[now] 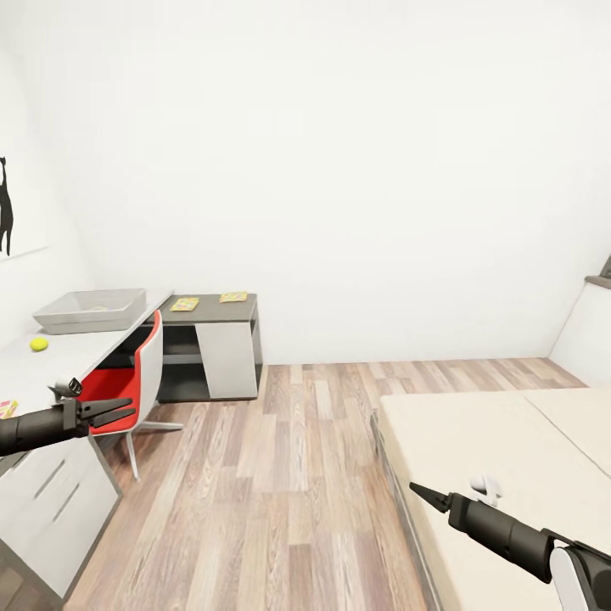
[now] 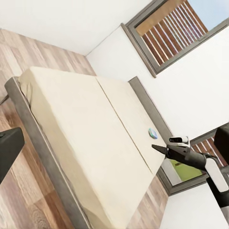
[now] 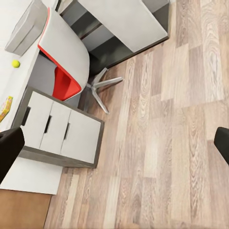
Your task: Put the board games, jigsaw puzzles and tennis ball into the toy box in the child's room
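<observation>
Right gripper [image 1: 416, 488] pinched empty over the bed [image 1: 492, 441]; left gripper [image 1: 127, 409] parted, empty, by the table [image 1: 34, 369].

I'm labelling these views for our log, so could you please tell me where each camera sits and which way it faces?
Head view: on the robot's head, facing forward and down across the wood-plank floor to the toy box and tennis ball; left claw and right claw show.
Left wrist view: on the left arm, facing the bed, windows and right claw.
Right wrist view: on the right arm, facing down at the red chair, ball and drawers.
Shared: head and right wrist views both show chair, ball and toy box.
</observation>
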You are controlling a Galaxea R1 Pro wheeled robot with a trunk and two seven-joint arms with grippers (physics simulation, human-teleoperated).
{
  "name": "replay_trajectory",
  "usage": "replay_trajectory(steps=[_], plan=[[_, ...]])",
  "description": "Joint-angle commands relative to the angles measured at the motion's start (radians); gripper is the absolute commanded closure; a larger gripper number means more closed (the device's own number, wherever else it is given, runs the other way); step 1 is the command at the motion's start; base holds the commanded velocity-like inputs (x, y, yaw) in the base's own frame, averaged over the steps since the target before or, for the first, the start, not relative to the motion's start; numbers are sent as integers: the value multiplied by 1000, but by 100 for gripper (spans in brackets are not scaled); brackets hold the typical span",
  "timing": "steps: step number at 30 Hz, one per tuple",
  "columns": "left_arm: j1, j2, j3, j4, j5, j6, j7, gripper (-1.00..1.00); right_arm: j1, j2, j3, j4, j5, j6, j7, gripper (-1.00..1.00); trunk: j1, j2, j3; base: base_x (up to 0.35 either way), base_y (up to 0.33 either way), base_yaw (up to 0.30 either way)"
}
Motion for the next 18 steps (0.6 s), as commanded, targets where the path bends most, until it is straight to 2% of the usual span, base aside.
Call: replay_trajectory(steps=[1, 18], plan=[[-1, 0, 0, 0, -1, 11, -4, -100, -1, 0, -1, -1, 1, 5, 4, -100, 1, -2, -2, -10, -22, 1], [-1, 0, 0, -2, 0, 11, -4, -100, -1, 0, 0, 0, 1, 5, 4, -100, 1, -2, -2, -70, -41, 0]])
